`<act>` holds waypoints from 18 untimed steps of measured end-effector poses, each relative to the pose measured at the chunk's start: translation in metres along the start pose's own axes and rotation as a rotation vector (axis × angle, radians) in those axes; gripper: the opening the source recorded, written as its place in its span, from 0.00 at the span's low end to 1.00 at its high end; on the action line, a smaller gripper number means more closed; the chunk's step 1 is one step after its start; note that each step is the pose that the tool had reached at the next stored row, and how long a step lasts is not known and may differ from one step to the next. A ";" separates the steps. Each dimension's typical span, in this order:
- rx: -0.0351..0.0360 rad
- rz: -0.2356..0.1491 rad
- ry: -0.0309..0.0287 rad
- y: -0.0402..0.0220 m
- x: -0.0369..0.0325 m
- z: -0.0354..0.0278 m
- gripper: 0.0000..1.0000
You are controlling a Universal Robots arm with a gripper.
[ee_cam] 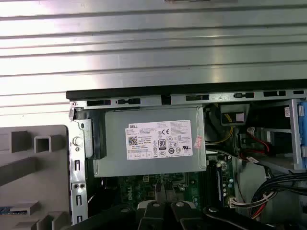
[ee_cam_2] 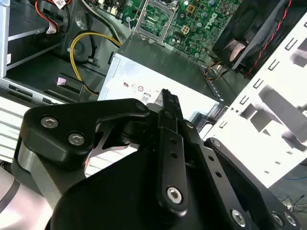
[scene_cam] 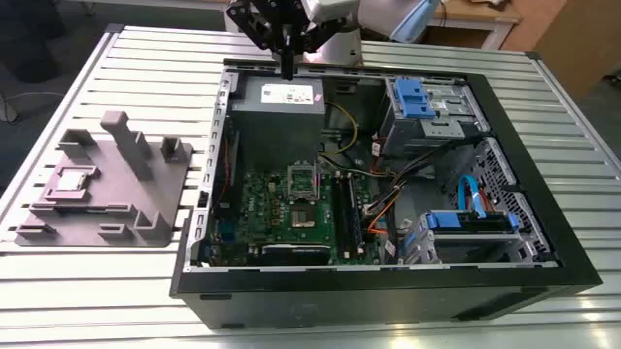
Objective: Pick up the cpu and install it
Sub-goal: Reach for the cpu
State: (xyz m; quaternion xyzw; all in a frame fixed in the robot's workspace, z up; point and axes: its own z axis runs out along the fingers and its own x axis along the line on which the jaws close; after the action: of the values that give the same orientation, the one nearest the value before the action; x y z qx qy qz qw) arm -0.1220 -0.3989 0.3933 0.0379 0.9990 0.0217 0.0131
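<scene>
Fingers of the black linkage gripper [scene_cam: 288, 73] meet, empty, above the grey metal power supply box [scene_cam: 276, 109] at the black computer case's [scene_cam: 388, 298] far edge. Small silvery square cpu [scene_cam: 74, 180] sits nested in the grey moulded fixture [scene_cam: 165, 195] near the slatted metal bench's [scene_cam: 145, 51] edge at the exterior view's left, likely kept steady for grasping.

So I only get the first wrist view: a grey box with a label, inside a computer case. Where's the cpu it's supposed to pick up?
Observer: In the exterior view the cpu sits in a grey fixture on the table, outside the case, on the exterior view's left.
Visitor: And the gripper?
Observer: The gripper hangs over the power supply, well apart from the cpu.
Visitor: Is the chip's spot open?
Observer: The socket frame stands upright on the green motherboard.
</scene>
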 end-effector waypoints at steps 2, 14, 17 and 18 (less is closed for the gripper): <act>0.0000 0.000 0.0000 0.0000 0.0000 0.0000 0.11; 0.0000 0.000 0.0000 0.0000 0.0000 0.0000 0.11; 0.0002 0.000 0.0000 0.0000 0.0005 -0.0001 0.11; 0.0001 0.000 0.0000 -0.0001 0.0011 -0.0001 0.11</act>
State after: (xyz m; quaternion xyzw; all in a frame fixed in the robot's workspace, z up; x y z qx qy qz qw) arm -0.1230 -0.3989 0.3934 0.0379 0.9990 0.0217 0.0130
